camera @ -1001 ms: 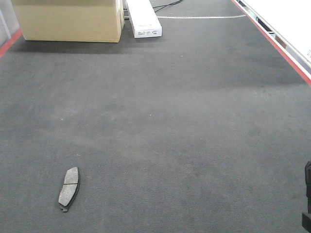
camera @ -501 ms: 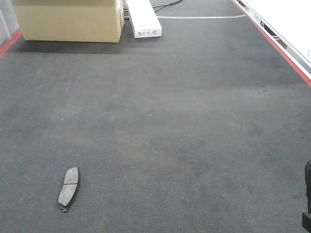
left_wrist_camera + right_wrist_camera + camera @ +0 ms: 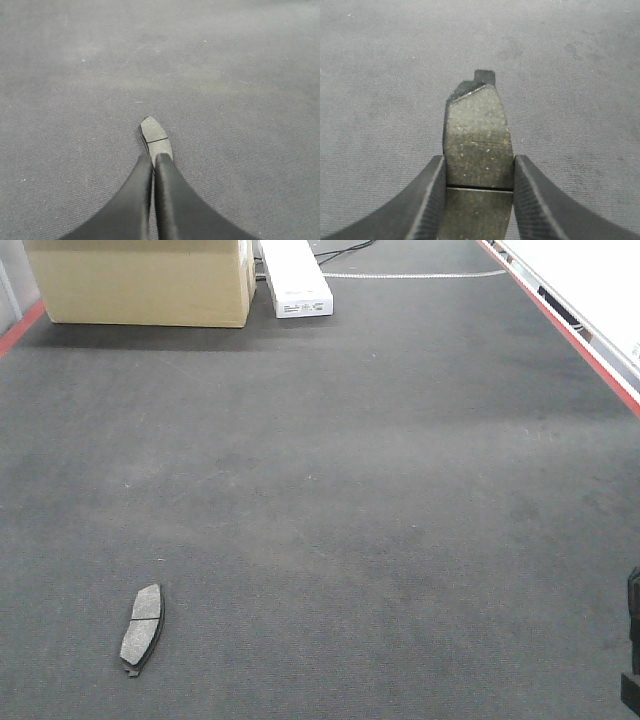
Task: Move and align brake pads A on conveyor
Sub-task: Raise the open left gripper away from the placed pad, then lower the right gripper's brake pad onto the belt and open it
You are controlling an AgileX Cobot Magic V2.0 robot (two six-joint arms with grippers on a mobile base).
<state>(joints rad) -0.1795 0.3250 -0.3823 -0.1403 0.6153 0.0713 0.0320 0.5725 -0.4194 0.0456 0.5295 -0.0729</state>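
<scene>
One brake pad [image 3: 141, 628], grey with a cross groove, lies on the dark felt conveyor [image 3: 350, 490] at the near left. In the left wrist view this lying pad [image 3: 153, 132] sits just past my left gripper [image 3: 153, 158], whose fingers are pressed together with nothing between them. My right gripper [image 3: 479, 162] is shut on a second brake pad [image 3: 477, 125], gripping its two long edges near the groove, above the belt. Only a dark part of the right arm [image 3: 632, 640] shows at the front view's right edge.
A cardboard box [image 3: 145, 285] and a long white box [image 3: 295, 280] stand at the belt's far end. Red edge strips run along the left [image 3: 20, 325] and right [image 3: 590, 350] sides, with a white surface [image 3: 590, 275] beyond the right one.
</scene>
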